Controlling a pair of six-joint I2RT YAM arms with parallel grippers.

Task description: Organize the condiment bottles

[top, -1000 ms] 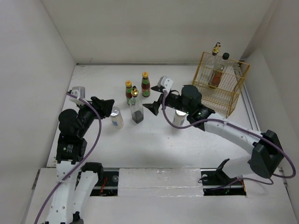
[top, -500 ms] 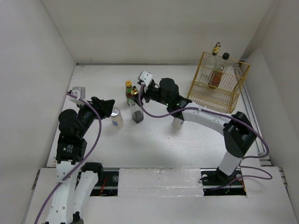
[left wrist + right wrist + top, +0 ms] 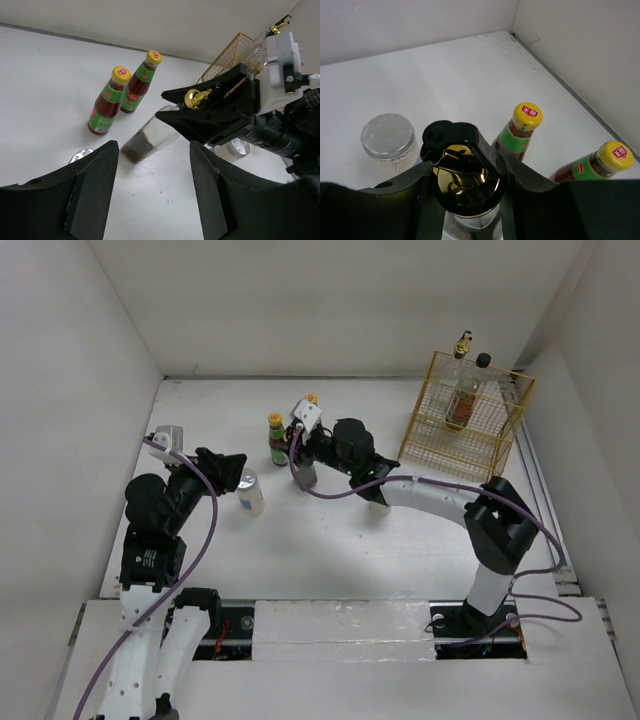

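Note:
My right gripper point(image 3: 301, 452) point(image 3: 465, 172) is shut on the gold cap of a clear glass bottle point(image 3: 304, 476) point(image 3: 150, 140) with dark sauce, which is tilted mid-table. Just behind it are two red-sauce bottles with yellow caps point(image 3: 277, 438) point(image 3: 522, 129) point(image 3: 107, 102); the farther one point(image 3: 140, 81) point(image 3: 601, 162) is mostly hidden by the wrist in the top view. A white silver-lidded shaker point(image 3: 250, 492) point(image 3: 388, 137) stands left of the held bottle. My left gripper point(image 3: 226, 468) point(image 3: 154, 161) is open and empty beside that shaker. A second shaker point(image 3: 239, 148) sits under the right arm.
The yellow wire rack point(image 3: 478, 440) point(image 3: 231, 50) stands at the back right with a gold-capped bottle point(image 3: 461, 348) and a black-capped bottle point(image 3: 483, 364) in it. White walls close in the table on the left, back and right.
My right arm swung left from the second shaker to the gold-capped bottle and its jaws closed on the cap. The left arm has stayed where it was.

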